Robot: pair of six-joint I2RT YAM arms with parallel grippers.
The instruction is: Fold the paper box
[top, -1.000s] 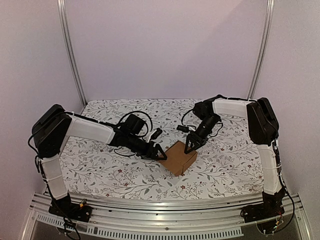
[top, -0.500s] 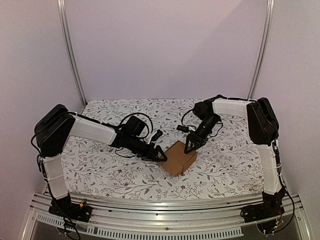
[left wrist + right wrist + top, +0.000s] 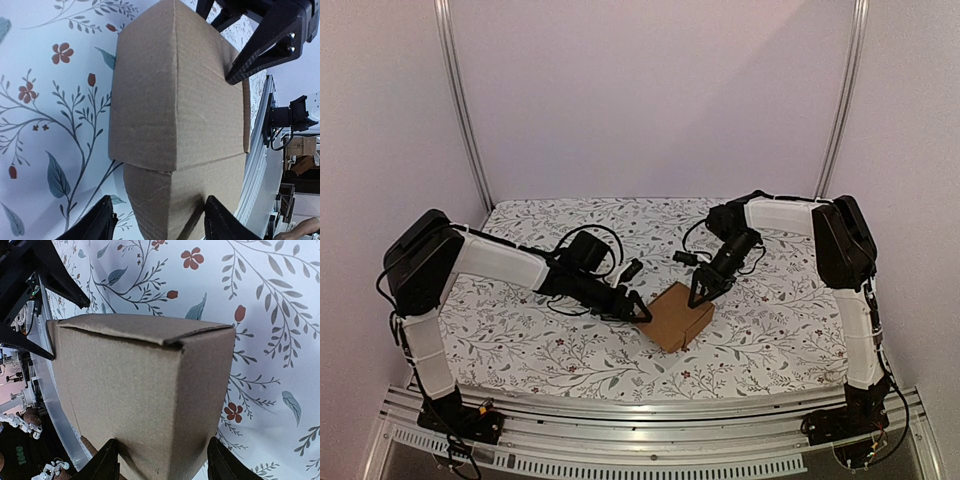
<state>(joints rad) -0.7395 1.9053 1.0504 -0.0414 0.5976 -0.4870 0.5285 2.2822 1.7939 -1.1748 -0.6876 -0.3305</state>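
Note:
The paper box (image 3: 676,316) is a closed, flat brown cardboard box that stands on the floral cloth in the middle of the table. My left gripper (image 3: 642,309) reaches in low from the left, open, with the box's left corner (image 3: 170,150) between its fingers. One left finger (image 3: 220,222) lies against the cardboard and the other (image 3: 100,225) stands off it. My right gripper (image 3: 700,297) comes down from the back right, open. It straddles the box's far corner (image 3: 150,390), and its fingertips (image 3: 107,460) overlap the faces. The right gripper (image 3: 265,45) also shows in the left wrist view, beyond the box.
The floral cloth (image 3: 520,340) covers the table. An aluminium rail (image 3: 640,420) runs along the front edge, and two upright posts (image 3: 460,100) stand at the back corners. Plain walls close in the back and both sides.
The left arm has shifted very slightly. The box and the right arm stay where they were.

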